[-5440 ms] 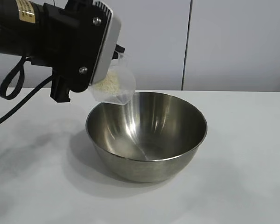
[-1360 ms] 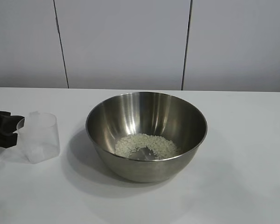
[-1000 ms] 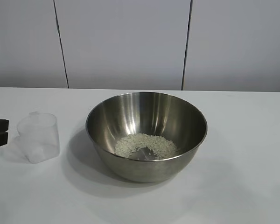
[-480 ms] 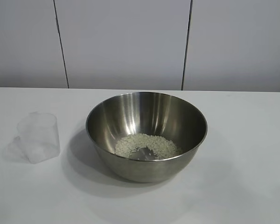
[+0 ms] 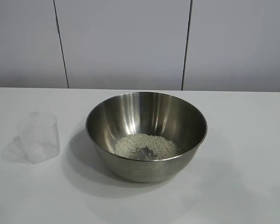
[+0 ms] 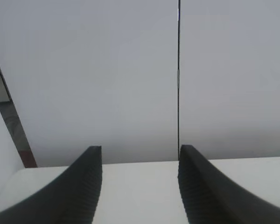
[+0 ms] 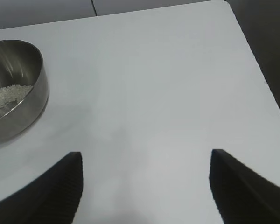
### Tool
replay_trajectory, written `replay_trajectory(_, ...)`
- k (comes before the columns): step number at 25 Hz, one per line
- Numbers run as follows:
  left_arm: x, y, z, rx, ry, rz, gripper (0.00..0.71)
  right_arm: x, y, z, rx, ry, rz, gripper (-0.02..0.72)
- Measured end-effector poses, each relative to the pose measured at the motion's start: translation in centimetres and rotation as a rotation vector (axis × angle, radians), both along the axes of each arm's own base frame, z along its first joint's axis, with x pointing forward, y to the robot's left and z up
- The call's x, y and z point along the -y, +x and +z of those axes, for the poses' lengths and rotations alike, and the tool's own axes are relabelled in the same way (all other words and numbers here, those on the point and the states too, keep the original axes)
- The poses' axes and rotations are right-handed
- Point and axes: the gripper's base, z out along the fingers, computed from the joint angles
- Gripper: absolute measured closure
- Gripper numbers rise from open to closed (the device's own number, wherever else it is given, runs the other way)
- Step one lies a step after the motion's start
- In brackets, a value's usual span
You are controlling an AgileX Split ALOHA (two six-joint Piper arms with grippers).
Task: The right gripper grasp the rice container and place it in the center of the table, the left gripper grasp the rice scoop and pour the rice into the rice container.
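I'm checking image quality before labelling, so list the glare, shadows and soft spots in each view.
Exterior view: a bright streak of glare runs down the inner wall of the rice container, which casts a soft shadow toward the rice scoop.
Left wrist view: the left gripper fingers are near and soft-edged.
Right wrist view: the right gripper fingers are blurred, with a faint shadow on the table.

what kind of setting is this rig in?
Likely a lab test bench, not a kitchen: bare white table, plain grey panelled wall, only a steel bowl of rice and a plastic cup.

no readable text, labels or numbers anywhere
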Motion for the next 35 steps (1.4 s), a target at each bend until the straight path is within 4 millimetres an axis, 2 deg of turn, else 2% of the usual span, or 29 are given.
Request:
replay_trajectory(5,0.6,-6.1,2.9,0.010,-0.022,0.053,0.340,0.0,0.0,0.0,0.000,0.000,0.000,0.188)
replay_trajectory(8,0.3,-9.4,3.4,-0.068,-0.065,0.071,0.340,0.0,0.0,0.0,0.000,0.000,0.000,0.188)
replay_trajectory(10,0.0,-11.3,3.0,-0.166,-0.060,0.060,0.340,0.0,0.0,0.0,0.000,0.000,0.000,0.188)
replay_trajectory(15,0.2,-15.3,0.0,-0.470,-0.042,-0.030,0.340,0.0,0.0,0.0,0.000,0.000,0.000,0.188)
replay_trajectory(18,0.6,-17.1,-1.0,-0.562,-0.061,-0.103,0.340,0.0,0.0,0.0,0.000,0.000,0.000,0.188)
replay_trajectory(21,0.6,-18.4,-1.7,-0.585,-0.069,-0.125,0.340,0.0,0.0,0.0,0.000,0.000,0.000,0.188)
replay_trajectory(26,0.5,-19.0,-3.9,-0.614,-0.066,-0.126,0.340,0.0,0.0,0.0,0.000,0.000,0.000,0.188)
replay_trajectory(35,0.6,-19.0,-3.9,-0.581,-0.077,-0.135,0.340,0.0,0.0,0.0,0.000,0.000,0.000,0.188)
